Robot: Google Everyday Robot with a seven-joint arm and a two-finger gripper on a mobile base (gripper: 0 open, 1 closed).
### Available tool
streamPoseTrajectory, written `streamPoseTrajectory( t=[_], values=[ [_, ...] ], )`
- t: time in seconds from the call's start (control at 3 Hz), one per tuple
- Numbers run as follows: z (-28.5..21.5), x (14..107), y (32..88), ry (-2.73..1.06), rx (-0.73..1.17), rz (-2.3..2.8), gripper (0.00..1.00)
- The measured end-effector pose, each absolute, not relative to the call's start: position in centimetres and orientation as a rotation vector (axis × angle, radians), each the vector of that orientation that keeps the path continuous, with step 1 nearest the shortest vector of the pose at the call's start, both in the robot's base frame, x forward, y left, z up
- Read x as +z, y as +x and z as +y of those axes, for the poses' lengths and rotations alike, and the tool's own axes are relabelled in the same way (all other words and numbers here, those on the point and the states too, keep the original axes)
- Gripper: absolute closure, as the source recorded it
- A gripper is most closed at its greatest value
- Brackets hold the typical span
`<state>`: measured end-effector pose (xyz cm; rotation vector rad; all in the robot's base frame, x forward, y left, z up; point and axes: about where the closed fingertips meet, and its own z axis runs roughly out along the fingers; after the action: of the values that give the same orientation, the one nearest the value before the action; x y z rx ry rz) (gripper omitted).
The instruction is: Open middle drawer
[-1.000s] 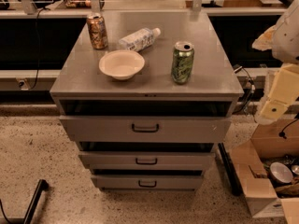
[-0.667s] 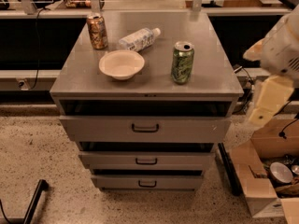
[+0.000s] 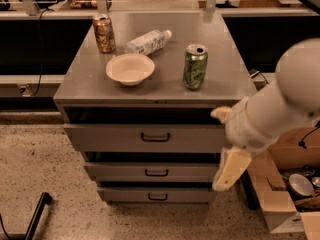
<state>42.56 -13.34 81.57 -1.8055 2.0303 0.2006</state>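
Grey metal cabinet surface (image 3: 215,79), set on speckled floor before dark counters.

Contents on surface: 1 cream bowl (image 3: 130,69); 1 green can (image 3: 194,66); 1 brown can (image 3: 103,33); 1 plastic bottle (image 3: 148,41) lying on its side.

Drawers, 3: tall top drawer (image 3: 110,138); middle drawer (image 3: 115,172), a low front with a small dark handle (image 3: 156,172) at centre, not yet pulled out; lowest drawer (image 3: 125,196).

Claw (image 3: 229,166): cream, hanging at the cabinet's right front corner, over the right end of the middle drawer front and well to the right of its handle. It is open. It holds nothing.

Handling advice, as a judgement: bring the claw left to centre, level with the small bar and not the larger one above. Take the bar across its width. Pull straight out toward the camera, so the shallow drawer does not bind.

Change against 1.0 s ago: the arm, then at the right edge beside the surface, has come down and in toward the drawer fronts. Items and drawers unmoved.
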Motion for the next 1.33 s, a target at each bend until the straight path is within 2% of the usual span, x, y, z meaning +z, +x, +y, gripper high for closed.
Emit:
streamPoseTrajectory(
  t=[1.0,1.33],
  values=[
    [-11.0,77.1,42.6,-1.809,0.179,1.981,0.0],
    [-10.9,68.4,40.9,-1.785,0.217,2.021,0.0]
  ],
)
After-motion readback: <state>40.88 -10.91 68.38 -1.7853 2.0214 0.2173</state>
